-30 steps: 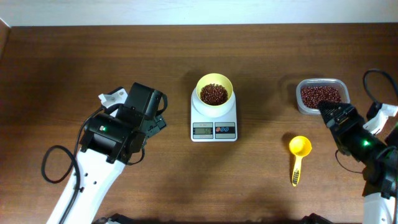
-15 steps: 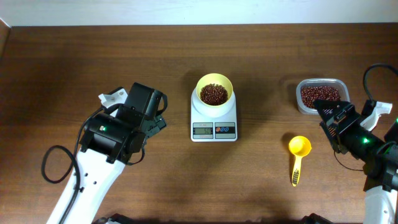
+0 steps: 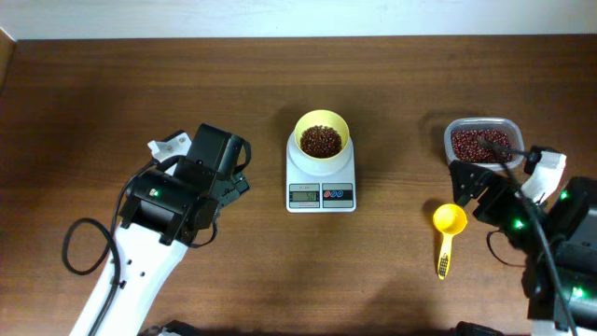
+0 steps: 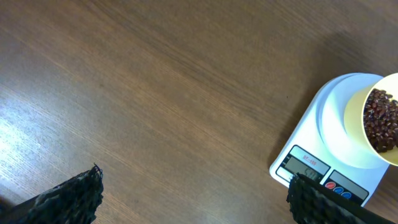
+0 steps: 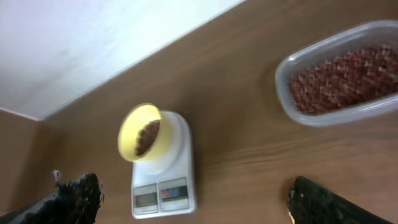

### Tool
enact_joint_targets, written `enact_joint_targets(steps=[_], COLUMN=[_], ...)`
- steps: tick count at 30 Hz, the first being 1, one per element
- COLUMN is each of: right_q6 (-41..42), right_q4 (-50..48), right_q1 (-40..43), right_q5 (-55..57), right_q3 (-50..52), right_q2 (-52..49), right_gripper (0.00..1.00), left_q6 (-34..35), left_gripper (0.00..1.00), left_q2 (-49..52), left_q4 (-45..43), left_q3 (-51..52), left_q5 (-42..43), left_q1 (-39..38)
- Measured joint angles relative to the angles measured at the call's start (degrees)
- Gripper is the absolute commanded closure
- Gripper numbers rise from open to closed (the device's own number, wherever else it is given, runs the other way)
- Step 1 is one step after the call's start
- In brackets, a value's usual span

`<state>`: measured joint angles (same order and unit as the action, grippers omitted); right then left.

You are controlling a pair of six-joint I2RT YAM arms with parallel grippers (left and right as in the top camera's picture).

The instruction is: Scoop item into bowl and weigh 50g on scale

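The yellow bowl [image 3: 323, 133] stands on the white scale [image 3: 321, 183] at the table's centre and holds a heap of red-brown beans [image 3: 321, 141]. More beans [image 3: 480, 143] fill a clear container [image 3: 457, 161] at the right. My left gripper [image 3: 235, 182] is open and empty, left of the scale; in the left wrist view the scale [image 4: 311, 149] and bowl [image 4: 356, 115] show at the right edge. My right gripper [image 3: 466, 187] is open and empty, just below the container; in the right wrist view the bowl [image 5: 134, 137], scale [image 5: 177, 168] and container [image 5: 323, 118] show ahead.
A small yellow scoop [image 3: 448, 233] with a handle lies on the table below the container, just left of my right arm. The table's far edge meets a white wall [image 5: 93, 37]. Black cables hang by both arms.
My right arm has swung left and tilted, bringing its gripper from beside the container's lower right to just below it, near the scoop. The left arm has not moved.
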<state>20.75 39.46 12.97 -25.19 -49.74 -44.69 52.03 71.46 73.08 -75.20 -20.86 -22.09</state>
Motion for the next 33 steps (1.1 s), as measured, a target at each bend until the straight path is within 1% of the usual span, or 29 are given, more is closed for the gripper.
enact_joint_targets(steps=[2,6,9,13,19,22,28,31,33], right_q6=[-0.17,-0.24,-0.24,-0.24,-0.42,-0.44,-0.96,-4.02,-8.07], right_q4=[2.43,7.15,7.34,5.99,0.44,-3.34,-11.69,-15.47,-16.90], right_q1=[-3.72,-7.13,-8.35,-10.62,-11.58,-11.58,-11.58,-12.26,-13.73], right_q5=[3.82,8.57,10.84,13.86,15.72,16.13,16.31,16.35,16.37], right_q3=[0.00,0.02,0.33,4.70,14.38,19.78,29.14,31.36,32.52], right_q2=[2.75,7.39,10.62,18.91,33.46,39.08,43.74,43.78,43.78], right_gripper=[0.01,0.01,0.01,0.01,0.01,0.01,0.01,0.01,0.01], left_q6=[0.00,0.00,0.00,0.00,0.00,0.00,0.00,0.00,0.00], left_gripper=[0.01,0.01,0.01,0.01,0.01,0.01,0.01,0.01,0.01], left_q2=[0.00,0.00,0.00,0.00,0.00,0.00,0.00,0.00,0.00], left_q4=[0.00,0.02,0.00,0.02,0.02,0.02,0.00,0.02,0.02], left_q3=[0.00,0.00,0.00,0.00,0.00,0.00,0.00,0.00,0.00], left_q5=[0.00,0.02,0.02,0.00,0.02,0.02,0.02,0.02,0.02], left_q1=[0.00,0.00,0.00,0.00,0.00,0.00,0.00,0.00,0.00])
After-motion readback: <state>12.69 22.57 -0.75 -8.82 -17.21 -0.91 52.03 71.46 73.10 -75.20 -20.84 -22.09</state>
